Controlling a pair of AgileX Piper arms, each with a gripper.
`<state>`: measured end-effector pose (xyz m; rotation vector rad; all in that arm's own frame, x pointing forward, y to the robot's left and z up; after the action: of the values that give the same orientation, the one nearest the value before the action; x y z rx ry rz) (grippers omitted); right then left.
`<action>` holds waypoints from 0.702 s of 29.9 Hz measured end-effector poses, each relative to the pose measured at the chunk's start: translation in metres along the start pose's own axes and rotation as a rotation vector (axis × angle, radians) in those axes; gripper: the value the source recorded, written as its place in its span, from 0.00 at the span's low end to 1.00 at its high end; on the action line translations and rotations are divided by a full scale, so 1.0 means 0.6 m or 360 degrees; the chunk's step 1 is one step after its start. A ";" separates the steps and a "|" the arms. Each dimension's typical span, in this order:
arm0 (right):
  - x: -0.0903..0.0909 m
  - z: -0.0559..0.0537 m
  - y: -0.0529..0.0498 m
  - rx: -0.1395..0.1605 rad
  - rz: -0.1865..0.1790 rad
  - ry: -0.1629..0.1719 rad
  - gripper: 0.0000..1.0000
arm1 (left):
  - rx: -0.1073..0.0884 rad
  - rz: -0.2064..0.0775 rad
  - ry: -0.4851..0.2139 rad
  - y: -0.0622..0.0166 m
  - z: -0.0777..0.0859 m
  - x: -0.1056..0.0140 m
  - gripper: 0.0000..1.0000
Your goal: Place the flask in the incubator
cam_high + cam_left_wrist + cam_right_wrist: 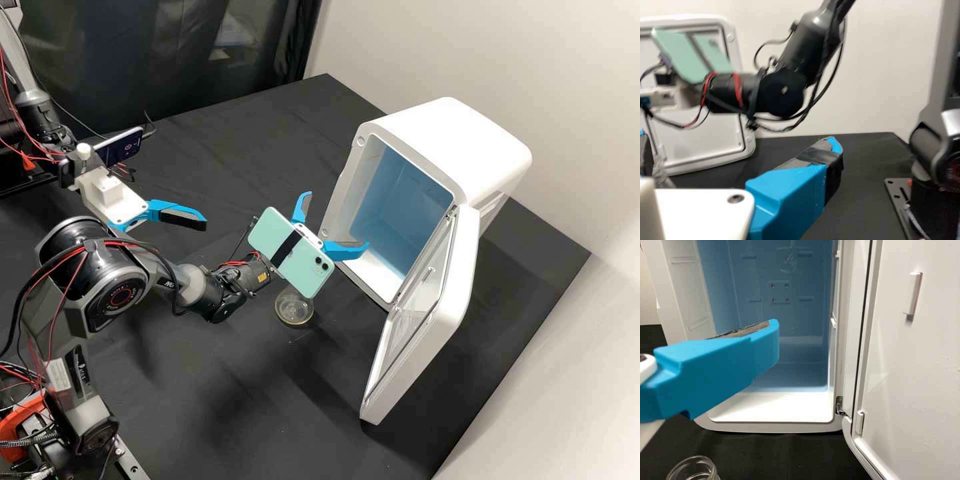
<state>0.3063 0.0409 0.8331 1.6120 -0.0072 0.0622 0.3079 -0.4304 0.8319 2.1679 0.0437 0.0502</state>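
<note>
Bench (220, 400): incubator (467, 153) on the right, door (427, 313) open toward near, blue cavity facing left. Right gripper (331, 228) hangs at the cavity mouth, jaws spread wide, holding nothing. Left gripper (180, 217) is well apart at far left; can't tell if it's open or closed. Flask (293, 309) stands upright on the bench, mouth up, long axis vertical, just near-left of the opening. Key relation: flask is below the right jaws and back toward the wrist, under the phone (293, 252) strapped there. Right arm is clearly nearer; likely has to back off and drop. No legible print on flask or incubator.
</note>
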 end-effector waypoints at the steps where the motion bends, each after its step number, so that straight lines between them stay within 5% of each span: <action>1: 0.000 0.000 0.000 0.0000 0.0000 0.0000 1.00 | -0.0006 -0.0008 0.0009 -0.002 -0.003 0.001 1.00; 5: 0.000 0.000 0.000 0.0000 0.0000 0.0000 1.00 | -0.0043 -0.0049 0.0074 -0.015 -0.028 0.003 1.00; 11: 0.000 0.000 0.000 0.0000 0.0000 0.0000 1.00 | -0.0121 -0.0058 0.0187 -0.016 -0.065 0.000 1.00; 21: 0.000 0.000 0.000 0.0000 0.0000 0.0000 1.00 | -0.0127 -0.0098 0.0255 -0.022 -0.085 -0.001 1.00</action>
<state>0.3063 0.0409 0.8331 1.6120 -0.0072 0.0622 0.3045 -0.3809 0.8498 2.0772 0.1970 0.1868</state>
